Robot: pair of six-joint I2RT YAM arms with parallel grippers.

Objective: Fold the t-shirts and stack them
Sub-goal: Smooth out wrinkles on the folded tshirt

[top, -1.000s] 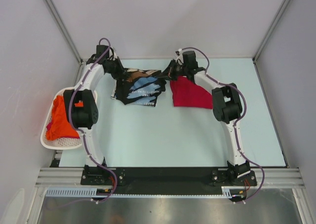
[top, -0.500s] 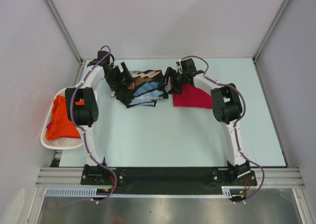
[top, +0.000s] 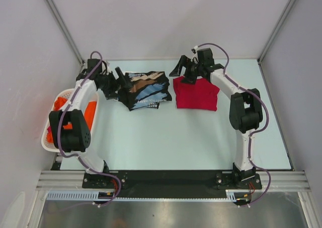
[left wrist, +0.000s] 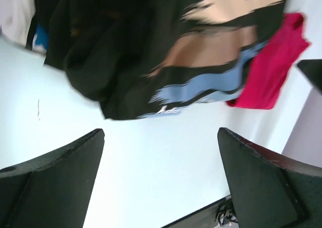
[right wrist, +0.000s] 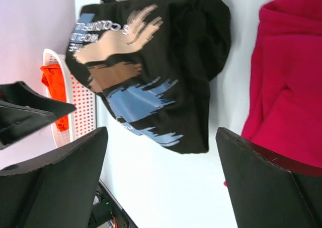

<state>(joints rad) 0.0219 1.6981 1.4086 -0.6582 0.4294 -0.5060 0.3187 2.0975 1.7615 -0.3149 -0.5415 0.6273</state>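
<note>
Two claws are hanging wide open and empty at the far side of the table (top: 176, 137). The left claw (top: 114, 79) is hovering just left of the black shirts (top: 146, 89), the right claw (top: 182, 69) over the red shirt's (top: 196, 93) far left corner. The black shirts are lying in a rumpled folded pile, with the red one flat beside it and not yet stacked. I judge the job roughly half done. At the left edge, the white basket (top: 60, 146) is holding a bunched, unfolded orange shirt (top: 92, 112).
</note>
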